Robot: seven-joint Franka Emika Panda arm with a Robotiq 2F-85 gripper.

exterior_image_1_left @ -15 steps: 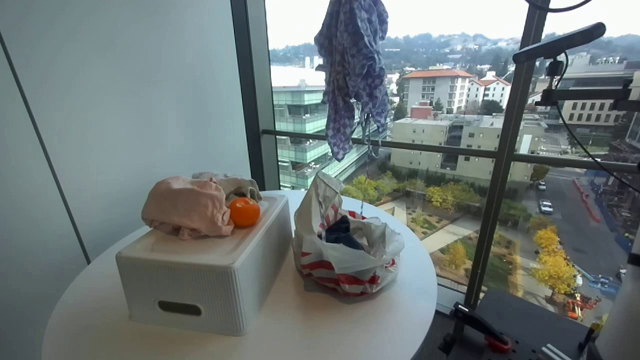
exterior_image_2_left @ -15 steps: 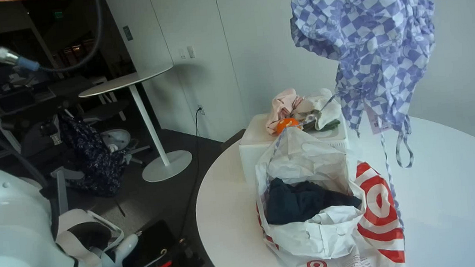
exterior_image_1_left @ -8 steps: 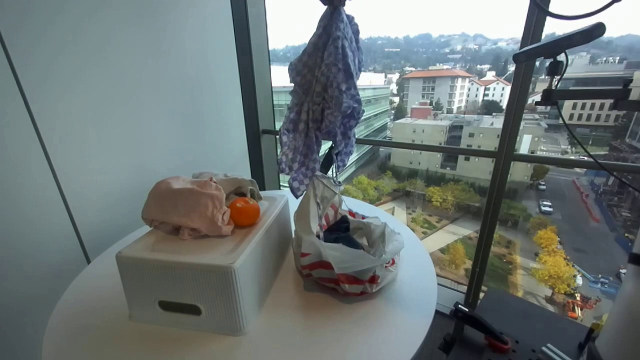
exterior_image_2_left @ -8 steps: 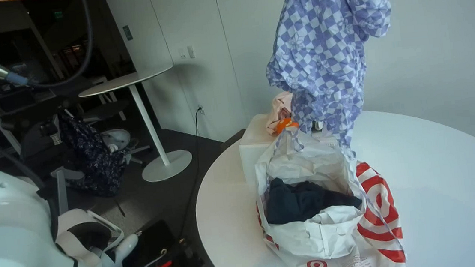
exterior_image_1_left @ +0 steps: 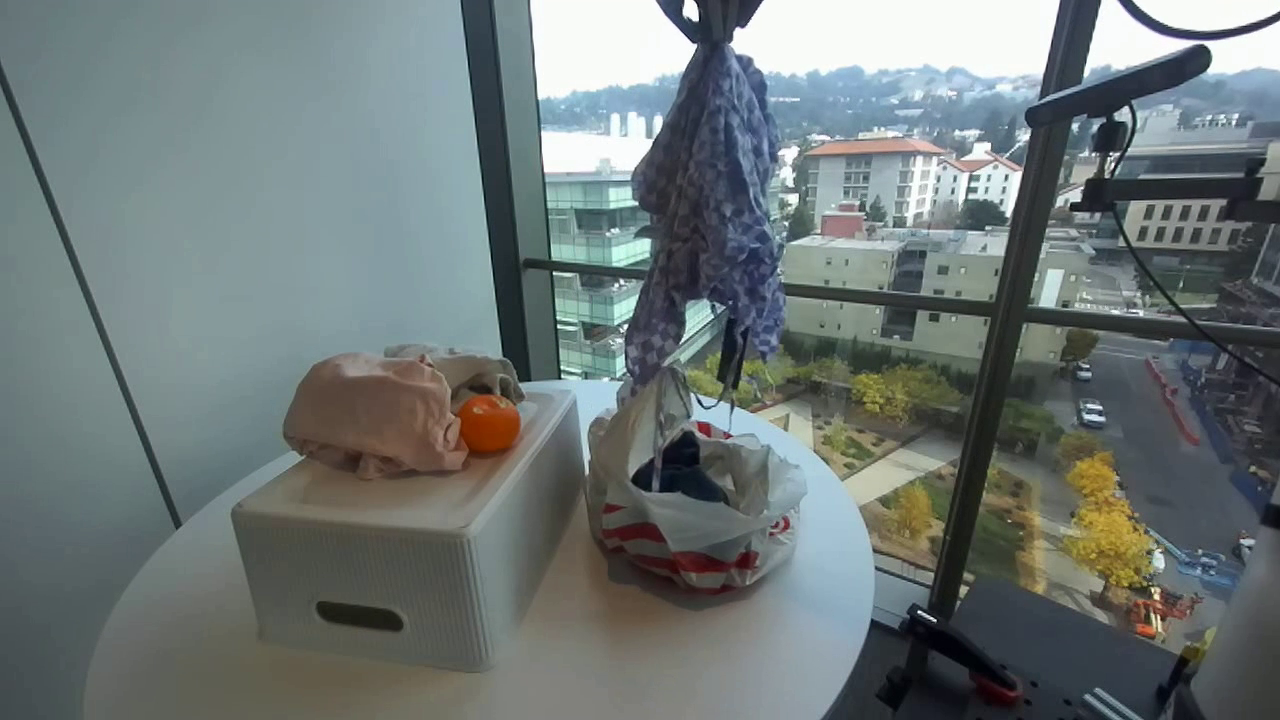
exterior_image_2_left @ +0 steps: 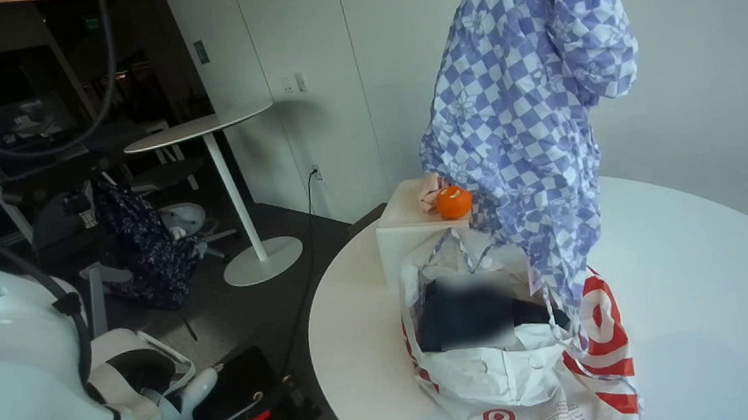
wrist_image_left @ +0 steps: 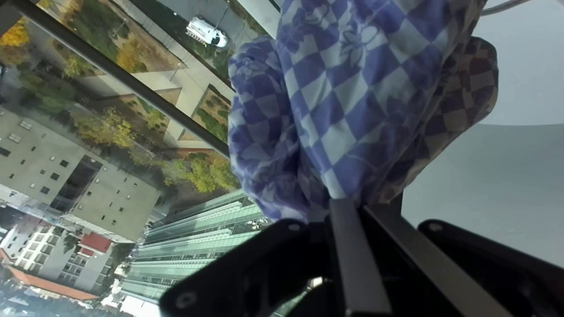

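1. In an exterior view, a white box (exterior_image_1_left: 370, 590) stood near, on the left of the round white table (exterior_image_1_left: 690, 660). A pink cloth (exterior_image_1_left: 375, 410) and an orange fruit (exterior_image_1_left: 490, 424) sat on top.
2. Just right of the box was a red-and-white bag (exterior_image_1_left: 690, 560) with dark cloth (exterior_image_1_left: 683, 476) inside.
3. Over the bag's far side hung a purple checked cloth (exterior_image_1_left: 710, 190). In an exterior view, it (exterior_image_2_left: 507, 110) got in the way and hid part of the box.
4. The gripper (exterior_image_1_left: 714, 36) was pinched tight on that cloth's top.
5. Far away, past the dark window post (exterior_image_1_left: 984, 420), were buildings (exterior_image_1_left: 870, 178).
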